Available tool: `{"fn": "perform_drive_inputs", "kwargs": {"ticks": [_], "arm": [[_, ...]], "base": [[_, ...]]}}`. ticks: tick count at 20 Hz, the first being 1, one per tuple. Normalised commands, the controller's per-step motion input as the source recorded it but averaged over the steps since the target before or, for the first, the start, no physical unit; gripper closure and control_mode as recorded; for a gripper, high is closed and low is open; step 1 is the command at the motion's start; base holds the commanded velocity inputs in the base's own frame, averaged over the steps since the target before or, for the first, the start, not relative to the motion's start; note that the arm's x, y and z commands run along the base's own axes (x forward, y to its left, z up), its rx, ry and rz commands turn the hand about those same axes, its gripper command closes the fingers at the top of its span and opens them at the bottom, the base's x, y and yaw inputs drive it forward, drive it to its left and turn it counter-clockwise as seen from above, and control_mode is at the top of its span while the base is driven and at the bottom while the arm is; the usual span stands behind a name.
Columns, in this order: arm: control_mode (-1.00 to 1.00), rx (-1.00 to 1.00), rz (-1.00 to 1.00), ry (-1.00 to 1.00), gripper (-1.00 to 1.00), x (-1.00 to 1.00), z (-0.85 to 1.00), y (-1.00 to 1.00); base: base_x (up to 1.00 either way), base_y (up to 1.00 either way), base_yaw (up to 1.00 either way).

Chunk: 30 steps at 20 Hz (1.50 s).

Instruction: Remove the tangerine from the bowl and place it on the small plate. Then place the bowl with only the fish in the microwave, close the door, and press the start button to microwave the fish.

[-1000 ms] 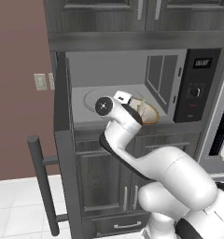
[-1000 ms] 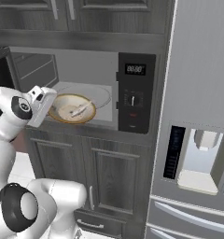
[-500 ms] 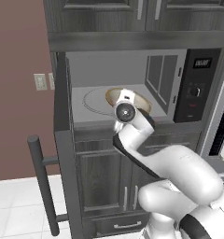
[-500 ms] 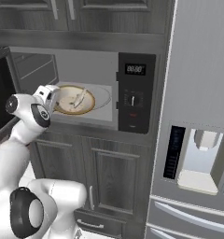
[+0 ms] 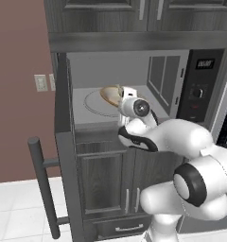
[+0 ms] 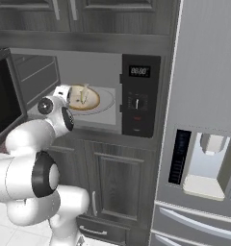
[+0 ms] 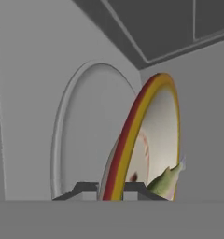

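Tan bowl (image 6: 83, 98) inside the microwave (image 5: 134, 85), over the middle of the white turntable (image 5: 99, 101); gripper (image 7: 111, 189) pinched on the bowl's near rim, one finger (image 7: 83, 190) outside and the other inside; fish (image 7: 166, 181) lies in the bowl against its far side; door (image 5: 68, 156) swung open to the left, bar handle (image 5: 42, 184) outward.
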Motion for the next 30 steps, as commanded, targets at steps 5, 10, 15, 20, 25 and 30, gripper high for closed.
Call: {"fn": "perform_drive_inputs", "kwargs": {"ticks": [5,10,15,20,25,30], "arm": [[-1.00,-0.05,0.14,0.00,1.00,0.39,-0.12,0.00],[-1.00,-0.08,0.05,0.01,1.00,0.28,-0.18,0.00],[-1.00,-0.07,0.02,0.08,1.00,0.11,-0.05,0.00],[-1.00,-0.09,0.02,0.06,-1.00,0.00,-0.01,0.00],[-1.00,-0.07,0.01,0.00,-1.00,0.00,0.00,0.00],[-1.00,-0.01,0.02,0.00,-1.00,-0.05,0.01,0.00]], "base": [[0.00,0.00,0.00],[0.00,0.00,0.00],[0.00,0.00,0.00],[0.00,0.00,0.00],[0.00,0.00,0.00],[0.00,0.00,0.00]]}}
